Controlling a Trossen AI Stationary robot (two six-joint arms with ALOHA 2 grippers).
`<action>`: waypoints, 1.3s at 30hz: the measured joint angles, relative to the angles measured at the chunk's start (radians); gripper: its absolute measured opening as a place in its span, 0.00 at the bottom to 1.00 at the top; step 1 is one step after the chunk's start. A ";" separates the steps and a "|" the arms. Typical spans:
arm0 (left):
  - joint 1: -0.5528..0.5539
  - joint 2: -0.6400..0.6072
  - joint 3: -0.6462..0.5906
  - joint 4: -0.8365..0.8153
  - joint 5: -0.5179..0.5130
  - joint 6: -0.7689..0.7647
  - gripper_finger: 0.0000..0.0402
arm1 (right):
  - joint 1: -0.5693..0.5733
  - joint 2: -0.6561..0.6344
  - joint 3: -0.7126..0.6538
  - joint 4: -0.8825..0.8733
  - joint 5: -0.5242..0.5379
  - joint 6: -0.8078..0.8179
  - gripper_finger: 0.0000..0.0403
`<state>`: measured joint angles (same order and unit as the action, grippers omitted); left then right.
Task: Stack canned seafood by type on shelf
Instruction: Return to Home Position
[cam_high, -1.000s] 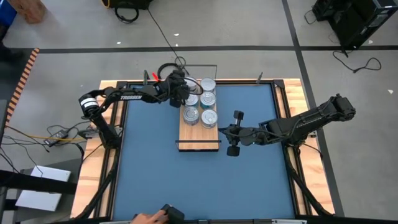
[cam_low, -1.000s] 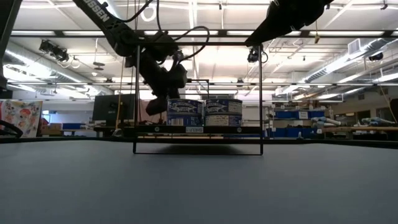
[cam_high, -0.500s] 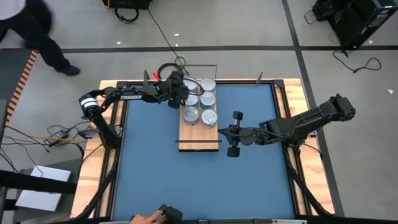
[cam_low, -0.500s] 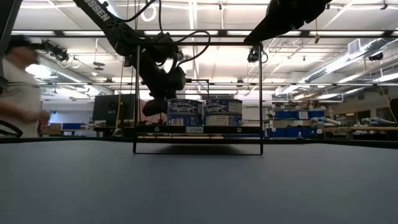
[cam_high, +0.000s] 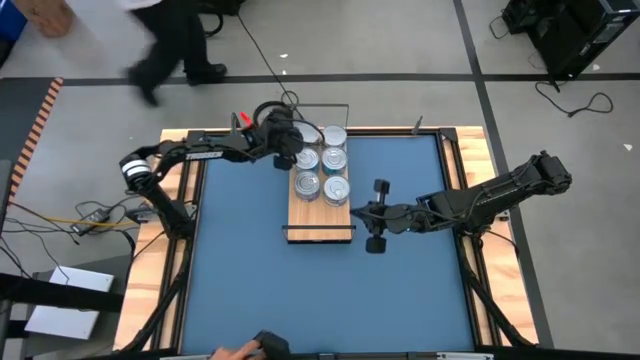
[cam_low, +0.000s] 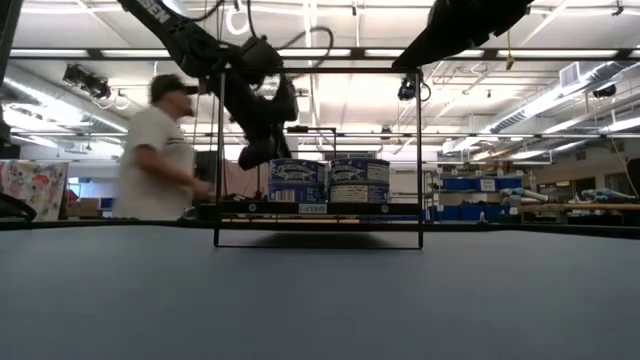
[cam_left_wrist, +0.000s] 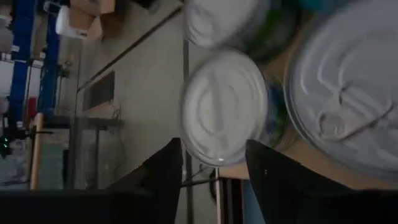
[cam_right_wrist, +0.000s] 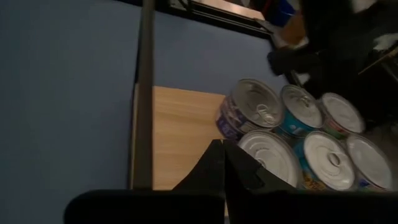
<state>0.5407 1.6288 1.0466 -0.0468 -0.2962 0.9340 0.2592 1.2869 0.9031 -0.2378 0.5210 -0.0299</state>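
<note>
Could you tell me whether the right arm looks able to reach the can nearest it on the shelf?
Probably yes: the right gripper sits beside the shelf, nothing stands between it and that can, and the left gripper is by the shelf's far end.

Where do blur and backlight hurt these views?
High view: the walking person is motion-smeared, the cans are not. Low view: ceiling lights turn the left gripper into a silhouette. Left wrist view: the nearest can top is soft. Right wrist view: right gripper shadowed.
</note>
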 joint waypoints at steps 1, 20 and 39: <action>0.000 -0.017 0.000 -0.003 0.014 -0.022 0.43 | -0.001 0.000 0.000 -0.001 -0.014 -0.002 0.00; 0.050 -0.324 -0.231 0.164 0.493 -0.387 0.01 | -0.216 -0.035 -0.143 0.263 -0.366 -0.105 0.00; 0.024 -0.428 -0.419 0.431 0.643 -0.608 0.01 | -0.465 -0.340 -0.477 0.582 -0.593 -0.138 0.00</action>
<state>0.5651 1.2010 0.6275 0.3839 0.3463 0.3261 -0.2057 0.9469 0.4265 0.3444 -0.0718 -0.1683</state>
